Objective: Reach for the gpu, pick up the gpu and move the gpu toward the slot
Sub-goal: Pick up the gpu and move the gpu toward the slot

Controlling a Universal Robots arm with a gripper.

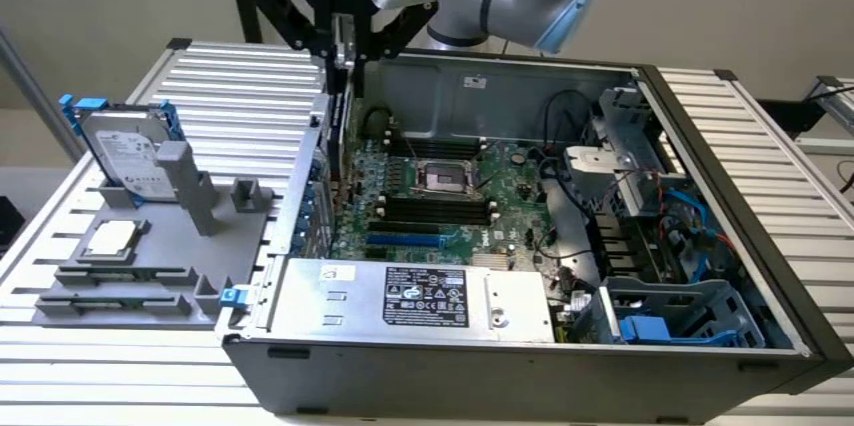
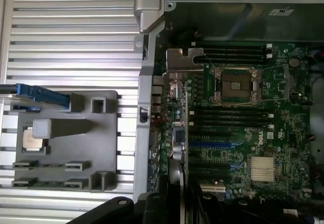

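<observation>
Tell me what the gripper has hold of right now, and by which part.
The gripper holds the gpu by its upper edge. The card hangs edge-on, upright, over the open computer case, near the wall on the exterior view's left.

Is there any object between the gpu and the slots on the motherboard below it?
Nothing visible blocks the way. The gripper holds the gpu edge-on above the case's rear wall, and under it the motherboard with its slots lies open; which slot is meant cannot be told.
</observation>
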